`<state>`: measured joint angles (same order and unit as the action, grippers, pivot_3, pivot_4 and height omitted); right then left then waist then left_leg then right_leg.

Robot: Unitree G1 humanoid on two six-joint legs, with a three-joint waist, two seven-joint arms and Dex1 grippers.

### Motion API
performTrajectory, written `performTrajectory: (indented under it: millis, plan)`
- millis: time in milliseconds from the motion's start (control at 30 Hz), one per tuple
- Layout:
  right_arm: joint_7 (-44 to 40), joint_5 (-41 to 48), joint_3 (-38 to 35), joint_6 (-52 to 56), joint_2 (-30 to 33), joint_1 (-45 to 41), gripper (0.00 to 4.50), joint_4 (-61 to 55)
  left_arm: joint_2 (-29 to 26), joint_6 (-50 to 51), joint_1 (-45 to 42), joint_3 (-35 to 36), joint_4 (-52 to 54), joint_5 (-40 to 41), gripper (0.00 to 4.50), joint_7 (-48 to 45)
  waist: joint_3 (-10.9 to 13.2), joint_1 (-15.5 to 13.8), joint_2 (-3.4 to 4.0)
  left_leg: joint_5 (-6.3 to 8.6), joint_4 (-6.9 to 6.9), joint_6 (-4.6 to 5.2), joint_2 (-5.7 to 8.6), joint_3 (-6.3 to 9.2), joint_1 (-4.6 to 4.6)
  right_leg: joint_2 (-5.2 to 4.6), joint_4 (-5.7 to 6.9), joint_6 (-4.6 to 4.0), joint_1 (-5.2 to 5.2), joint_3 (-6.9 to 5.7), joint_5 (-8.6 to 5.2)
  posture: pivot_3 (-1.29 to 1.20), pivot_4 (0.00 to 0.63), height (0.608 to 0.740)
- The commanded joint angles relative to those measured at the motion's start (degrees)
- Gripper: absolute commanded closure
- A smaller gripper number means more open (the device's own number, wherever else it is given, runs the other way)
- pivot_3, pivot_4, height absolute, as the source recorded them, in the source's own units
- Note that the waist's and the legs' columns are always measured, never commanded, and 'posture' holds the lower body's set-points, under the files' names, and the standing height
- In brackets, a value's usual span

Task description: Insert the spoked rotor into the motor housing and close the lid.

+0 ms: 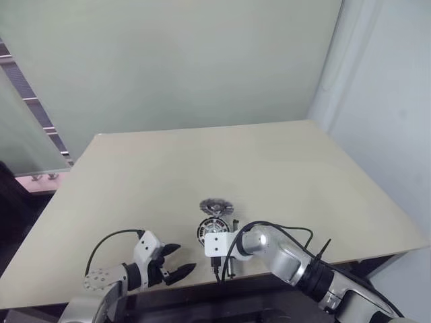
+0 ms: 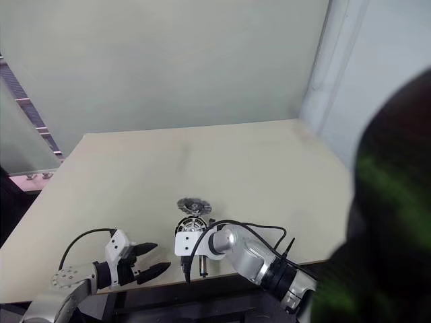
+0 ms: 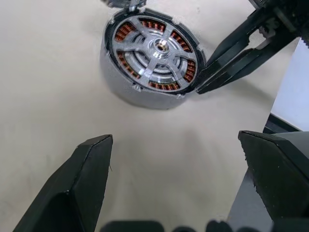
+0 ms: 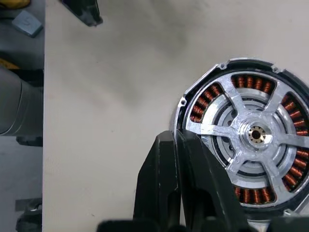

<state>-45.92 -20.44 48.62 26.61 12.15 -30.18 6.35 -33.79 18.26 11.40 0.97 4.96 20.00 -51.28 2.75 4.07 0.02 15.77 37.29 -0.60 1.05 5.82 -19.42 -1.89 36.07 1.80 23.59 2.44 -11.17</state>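
Observation:
The motor housing stands near the table's front edge, its copper windings showing in a ring. The spoked rotor sits inside it, hub centred, spokes level with the rim. Just behind the housing stands the lid, a dark ribbed disc upright on its edge. My right gripper is closed on the housing, its fingers pinching the rim on the near right side. My left gripper stands open to the left of the housing, apart from it and holding nothing.
The beige table stretches far back to a pale wall. Its front edge runs right under both grippers. A black cable loops over my right wrist. A large dark blurred shape covers the right side of the right eye view.

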Motion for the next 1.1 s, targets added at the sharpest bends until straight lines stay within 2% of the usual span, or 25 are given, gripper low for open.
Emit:
performTrajectory:
  millis: [33,133,367,667,1100]
  plan:
    - [0.9,-0.2,-2.5,2.4,-0.9,0.6,4.47,-1.0,-0.1,-1.1,-0.4,0.8,1.6,0.1,0.0,0.1,0.0,0.0,-0.01,0.0,0.0,0.0,0.0,0.0,0.0,0.0,0.0,0.0,0.0,0.0,0.0,0.0,0.0,0.74]
    - [1.4,0.9,-4.6,5.6,-2.6,1.7,4.47,-2.1,0.0,-1.3,-0.4,0.7,1.4,0.0,0.0,0.3,0.0,0.0,-0.01,0.0,0.0,0.0,-0.01,0.01,0.01,0.0,0.02,0.0,0.0,-0.01,0.0,0.0,0.0,0.74]
    - [7.7,4.9,-13.9,18.2,-10.8,4.4,4.47,-3.4,0.3,-1.6,-0.9,0.3,0.7,-0.3,0.0,0.4,0.0,0.0,0.01,0.0,-0.01,0.0,-0.01,0.03,-0.03,0.01,0.09,0.0,0.07,0.0,0.0,0.0,0.0,0.74]
    - [15.3,12.5,-24.1,26.7,-20.0,6.3,4.47,-1.8,0.5,-2.0,-1.3,0.1,0.0,-0.5,0.0,0.5,0.0,0.0,0.01,0.02,-0.13,-0.02,0.04,0.05,-0.15,-0.02,0.07,0.1,0.23,0.01,0.06,0.0,0.0,0.74]
    - [21.2,19.5,-24.9,27.4,-21.7,7.3,4.47,0.0,1.1,-2.4,-1.0,0.2,0.2,-0.9,0.0,0.5,0.0,0.0,0.02,0.02,-0.21,-0.02,0.06,0.05,-0.17,-0.03,0.05,0.1,0.27,0.02,0.06,0.0,0.0,0.74]
